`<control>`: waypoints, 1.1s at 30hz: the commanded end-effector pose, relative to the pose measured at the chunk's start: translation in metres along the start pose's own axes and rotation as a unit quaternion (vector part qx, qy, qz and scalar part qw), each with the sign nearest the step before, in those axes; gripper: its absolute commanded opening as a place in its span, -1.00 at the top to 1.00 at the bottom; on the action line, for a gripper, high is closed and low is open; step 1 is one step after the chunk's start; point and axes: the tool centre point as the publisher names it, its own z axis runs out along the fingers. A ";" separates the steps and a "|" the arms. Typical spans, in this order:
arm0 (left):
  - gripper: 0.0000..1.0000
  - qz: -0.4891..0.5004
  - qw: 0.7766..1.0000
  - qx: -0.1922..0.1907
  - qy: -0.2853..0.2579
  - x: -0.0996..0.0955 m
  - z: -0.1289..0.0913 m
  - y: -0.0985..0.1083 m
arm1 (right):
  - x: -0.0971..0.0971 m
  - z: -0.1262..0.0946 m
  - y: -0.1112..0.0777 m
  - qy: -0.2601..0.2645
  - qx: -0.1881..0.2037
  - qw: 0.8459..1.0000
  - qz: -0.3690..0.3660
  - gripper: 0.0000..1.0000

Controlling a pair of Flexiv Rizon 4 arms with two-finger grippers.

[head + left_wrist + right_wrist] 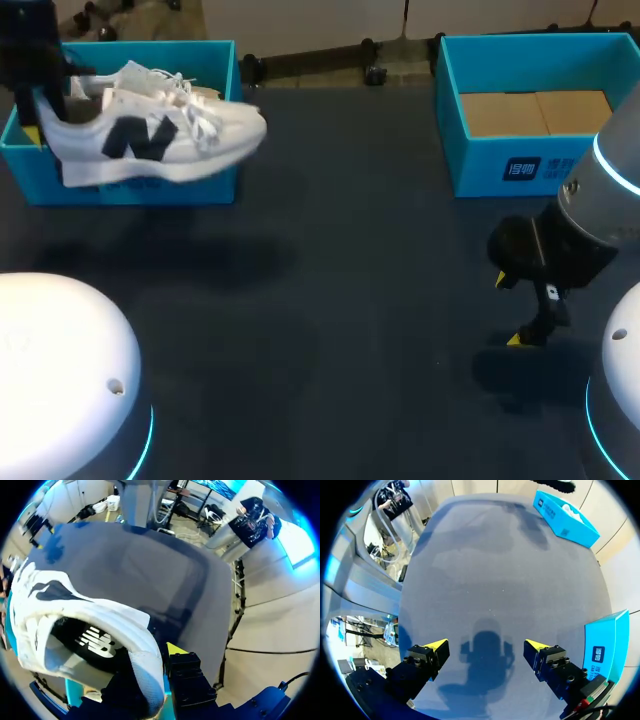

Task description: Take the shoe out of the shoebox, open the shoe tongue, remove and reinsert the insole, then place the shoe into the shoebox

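Observation:
A white shoe (pixel 150 135) with a dark side logo hangs in the air, partly over the blue shoebox (pixel 130 190) at the table's back left, toe pointing right. My left gripper (pixel 45 110) is shut on its heel. In the left wrist view the heel collar (pixel 145 655) is pinched at my left gripper (pixel 152 655); one yellow fingertip (pixel 172 647) shows outside the shoe (pixel 75 615), the other is hidden inside. The dark insole (pixel 90 642) shows in the opening. My right gripper (pixel 510 310) stands open low over the table at the right, nothing between its fingers (pixel 486 645).
A second blue box (pixel 500 170) with a cardboard bottom stands at the back right, just behind my right arm; its wall (pixel 607 640) is close beside the right gripper. The dark table (pixel 350 300) stretches between the two boxes. White arm bases (pixel 60 370) fill the front corners.

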 end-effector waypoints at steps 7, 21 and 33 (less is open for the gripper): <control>1.00 0.021 0.996 -0.084 0.009 -0.022 0.022 -0.049 | 0.001 0.000 -0.001 -0.001 0.000 1.000 0.000 -1.00; 1.00 0.051 0.994 -0.090 0.022 -0.053 0.044 -0.091 | 0.001 0.000 -0.001 -0.001 0.000 1.000 0.000 -1.00; 1.00 0.046 0.994 -0.094 0.022 -0.055 0.048 -0.094 | 0.001 0.000 -0.001 -0.001 0.000 1.000 0.000 -1.00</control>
